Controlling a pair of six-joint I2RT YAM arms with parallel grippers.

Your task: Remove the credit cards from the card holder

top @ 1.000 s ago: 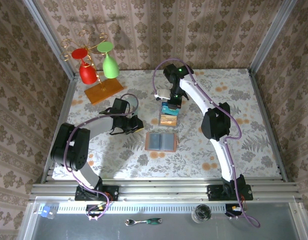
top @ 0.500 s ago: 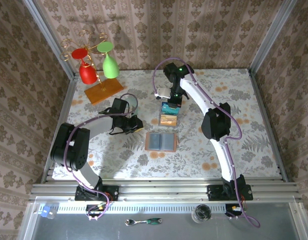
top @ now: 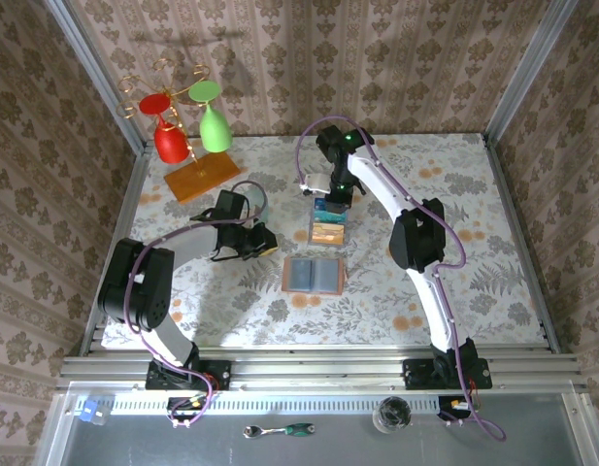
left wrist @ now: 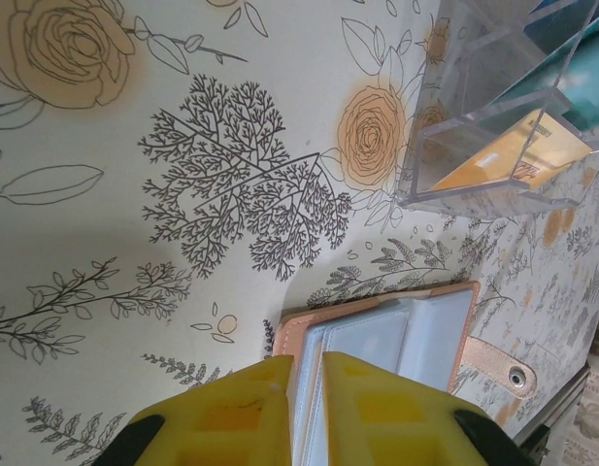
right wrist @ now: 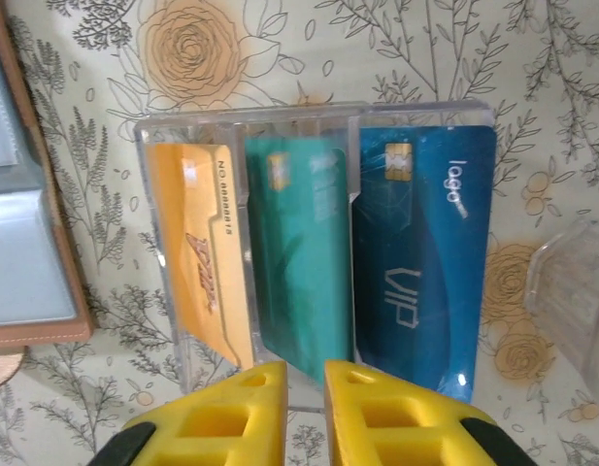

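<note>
The card holder (top: 314,275) lies open and flat mid-table, brown-edged with grey-blue pockets (left wrist: 415,330); its edge also shows in the right wrist view (right wrist: 27,272). My left gripper (top: 268,245) (left wrist: 306,374) sits at its left edge, jaws almost together and empty. The credit cards stand in a clear plastic box (top: 328,223) (right wrist: 309,112): an orange one (right wrist: 197,262), a teal one (right wrist: 299,262) and a blue one (right wrist: 425,262). My right gripper (top: 335,192) (right wrist: 306,374) hovers just off the box, jaws slightly apart and empty.
A wire rack on an orange wooden base (top: 202,175) holds a red glass (top: 170,141) and a green glass (top: 215,126) at the back left. A clear glass object (right wrist: 571,291) stands just beside the box. Patterned walls and metal rails enclose the table.
The right gripper's jaws have parted a little and it has hardly moved. The left arm and the card holder have not moved.
</note>
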